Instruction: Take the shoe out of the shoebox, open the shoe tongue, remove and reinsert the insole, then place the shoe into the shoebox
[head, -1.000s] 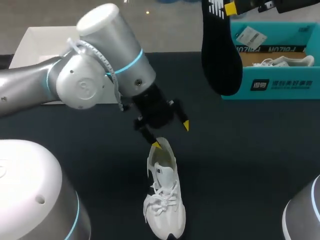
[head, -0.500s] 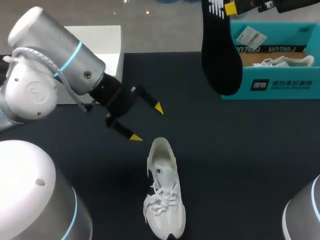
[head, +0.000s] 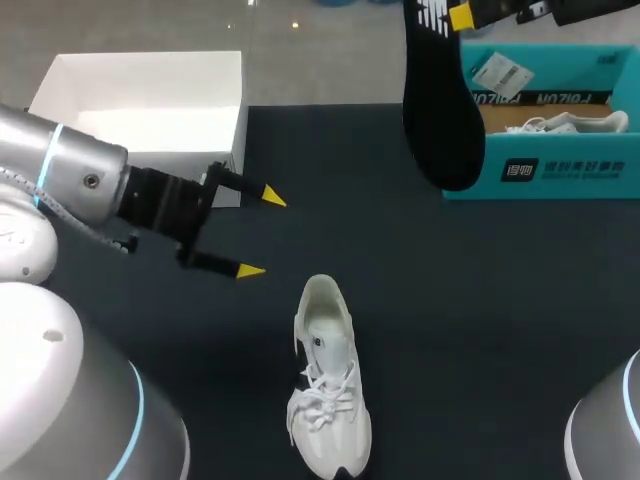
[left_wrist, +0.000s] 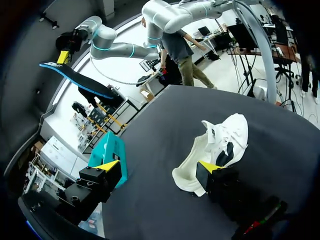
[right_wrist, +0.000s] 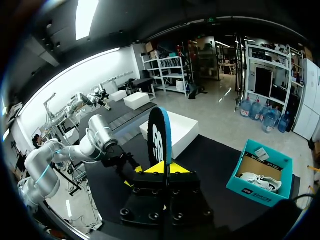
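Note:
A white shoe lies on the dark table, laces toward the front edge, its opening showing no insole. My left gripper stands open to the left of the shoe's heel, touching nothing; in its wrist view the shoe lies just ahead of one fingertip of the left gripper. The black insole hangs high above the table's back right, with my right gripper shut on its upper end. Between the tips of the right gripper the insole stands upright, blue-edged.
The teal shoebox sits at the back right with another white shoe and a tag inside. A white box stands at the back left, close behind my left arm. Dark table lies around the shoe.
My left gripper has drawn back from the shoe's heel to the left and turned sideways, staying open. The right arm and the insole have kept still.

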